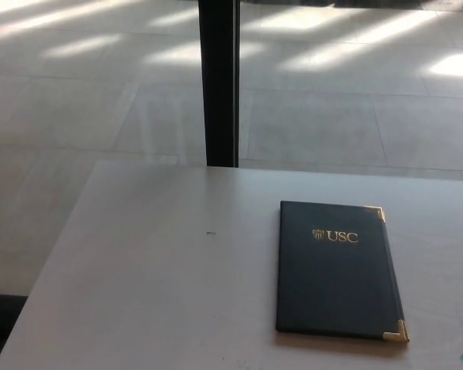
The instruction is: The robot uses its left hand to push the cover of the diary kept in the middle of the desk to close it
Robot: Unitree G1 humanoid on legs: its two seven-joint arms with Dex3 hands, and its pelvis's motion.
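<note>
A dark navy diary lies closed and flat on the pale desk, right of the middle. Its cover bears gold "USC" lettering and gold corner pieces on the right side. Neither of my hands shows in the head view.
A black vertical post rises behind the desk's far edge. Beyond it lies a tiled floor with patches of sunlight. The desk's left edge runs diagonally at the lower left. A small dark speck sits on the desk left of the diary.
</note>
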